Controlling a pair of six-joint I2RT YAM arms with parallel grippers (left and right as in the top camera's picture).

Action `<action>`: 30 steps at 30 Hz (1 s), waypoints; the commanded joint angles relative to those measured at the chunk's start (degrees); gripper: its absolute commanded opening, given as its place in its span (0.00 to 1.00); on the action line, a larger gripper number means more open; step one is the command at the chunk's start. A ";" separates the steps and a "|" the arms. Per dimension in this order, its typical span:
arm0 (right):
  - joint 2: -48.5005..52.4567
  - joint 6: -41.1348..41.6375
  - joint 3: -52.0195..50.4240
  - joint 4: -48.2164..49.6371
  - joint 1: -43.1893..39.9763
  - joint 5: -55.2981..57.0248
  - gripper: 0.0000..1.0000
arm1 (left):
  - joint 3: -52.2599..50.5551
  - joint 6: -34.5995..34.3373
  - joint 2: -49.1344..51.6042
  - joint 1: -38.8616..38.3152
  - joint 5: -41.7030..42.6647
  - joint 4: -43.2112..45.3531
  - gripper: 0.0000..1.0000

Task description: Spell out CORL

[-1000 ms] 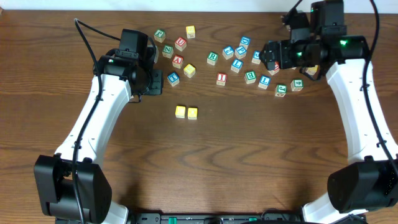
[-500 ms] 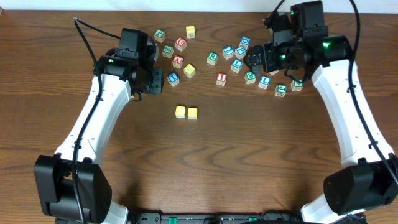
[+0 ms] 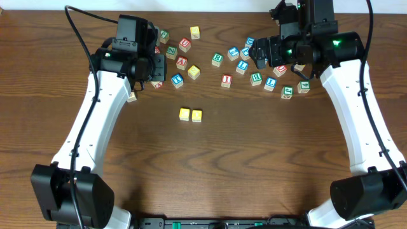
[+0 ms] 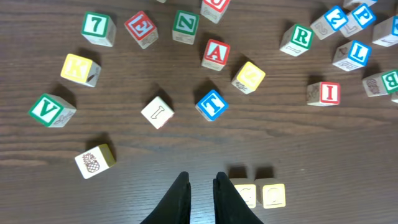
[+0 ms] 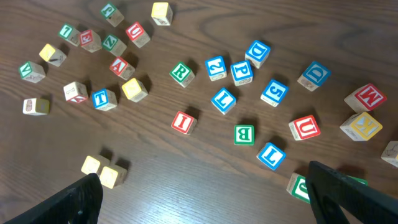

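Two yellow cubes sit side by side at mid-table; in the left wrist view they show C and O. My left gripper hovers just left of them, shut and holding nothing; in the overhead view the left gripper is among the left scatter. A white cube with a green R lies in the pile. A blue L cube lies further right. My right gripper hangs wide open above the right cluster.
Many other letter cubes lie across the far half: a blue T, red A, red I, green B, red U. A pineapple-picture cube lies beside the left arm.
My right gripper has swung left over the right cluster, staying open. The left arm has drawn back toward the far side, uncovering the pineapple cube. No cube has moved.
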 commanded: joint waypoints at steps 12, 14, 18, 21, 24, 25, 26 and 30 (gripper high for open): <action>0.42 0.76 1.07 0.26 0.61 0.26 0.99 | 1.29 -0.55 -1.07 6.05 -3.23 1.73 0.13; 0.42 0.76 1.03 0.24 0.61 0.26 0.99 | 1.29 -0.52 -1.07 7.19 -3.23 2.93 0.14; 0.42 0.76 0.96 -0.33 0.59 0.28 0.99 | 1.29 0.07 -1.07 8.39 -3.23 5.16 0.14; 0.42 0.76 0.79 -0.68 0.59 0.28 0.99 | 1.29 0.13 -1.07 8.63 -3.23 5.62 0.14; 0.44 0.74 0.26 -0.57 0.59 0.33 0.99 | 1.29 0.13 -1.07 8.61 -3.21 5.53 0.14; 0.44 0.76 0.15 -0.55 0.59 0.33 0.99 | 1.29 0.13 -1.07 8.61 -3.21 5.55 0.14; 0.46 0.76 0.02 -0.48 0.59 0.31 0.99 | 1.29 0.13 -1.07 8.61 -3.23 5.60 0.14; 0.61 0.76 -0.15 -0.48 0.59 0.28 0.99 | 1.29 0.13 -1.07 8.61 -3.23 5.79 0.14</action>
